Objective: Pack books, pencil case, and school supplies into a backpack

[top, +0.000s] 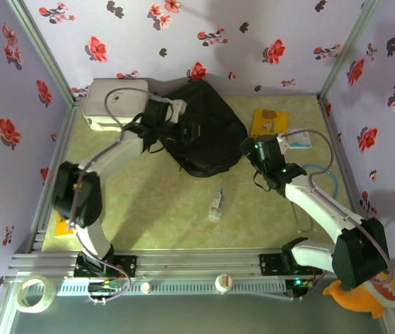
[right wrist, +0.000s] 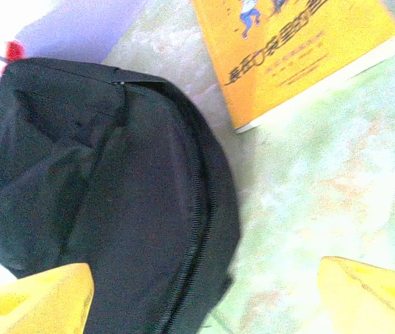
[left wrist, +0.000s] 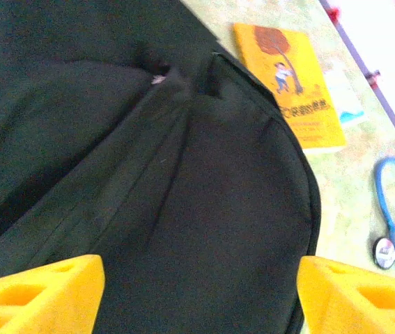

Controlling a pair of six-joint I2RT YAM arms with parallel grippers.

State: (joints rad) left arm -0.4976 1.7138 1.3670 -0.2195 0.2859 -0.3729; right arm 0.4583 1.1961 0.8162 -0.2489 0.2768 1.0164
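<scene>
The black backpack (top: pixel 204 139) lies flat on the far middle of the green table (top: pixel 155 209). Its far-left corner is just beside a white rounded plastic box (top: pixel 110 104).

The left gripper (left wrist: pixel 200 278) hangs over the backpack's left part. Its yellow fingers (left wrist: pixel 44 292) are spread wide with nothing between them but the dark fabric below. The pictures do not show whether they touch the fabric.

The right gripper (right wrist: pixel 205 278) sits at the backpack's right edge, over the zipper seam and the bare table beside it. Its jaws are also wide apart and hold nothing.

The yellow book (top: pixel 267 122), with a cartoon figure under a tree on its cover, lies flat on the table to the right of the backpack, near it but apart. A small white-blue packet (top: pixel 298 141) lies just to the right of the book, and a blue stethoscope (left wrist: pixel 379 188) lies nearer, towards the right wall.

A small clear item (top: pixel 216 204), too small to identify, lies on the open table nearer than the backpack. A flat yellow thing (top: pixel 63 228) shows at the near left edge, partly hidden by the left arm.
</scene>
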